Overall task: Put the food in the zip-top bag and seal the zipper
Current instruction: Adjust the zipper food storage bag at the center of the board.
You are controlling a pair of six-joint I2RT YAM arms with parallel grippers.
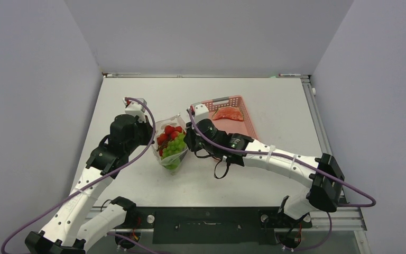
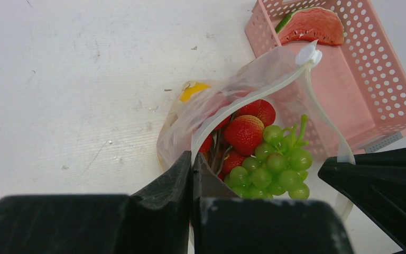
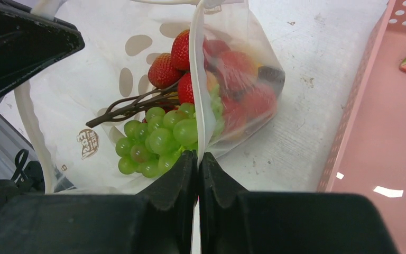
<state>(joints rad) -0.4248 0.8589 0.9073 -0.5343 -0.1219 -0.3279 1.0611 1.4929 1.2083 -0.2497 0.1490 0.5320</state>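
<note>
On the white tabletop point(image 1: 243, 180), your two arms meet near its middle, a little toward the left edge, where the clear zip-top bag point(image 2: 254, 74) lies with its mouth held wide between them. Just beside it, toward the far edge and the right, sits the pink basket point(image 1: 246, 124), and a watermelon slice point(image 2: 313, 25) lies at its far end, not yet bagged. Inside the bag you can see red strawberries point(image 2: 246, 132), a bunch of green grapes point(image 2: 275, 164) beside a dark stem and, deeper in, a yellow piece point(image 2: 193, 91) too hidden to name. Your left pincer point(image 2: 192, 164) is pressed together on the white zipper point(image 2: 243, 103) strip at one side of the mouth, and your right pincer point(image 3: 197, 159) pinches the strip on the opposite side. The white slider point(image 2: 308, 54) rests at the end of the mouth nearest the basket. By this showing, most of the loading looks done, while the slice remains to go in and the whole seal is ahead of you. A small brown mark point(image 3: 87, 143) is printed on the bag's wall, but its lettering is too small to read.
</note>
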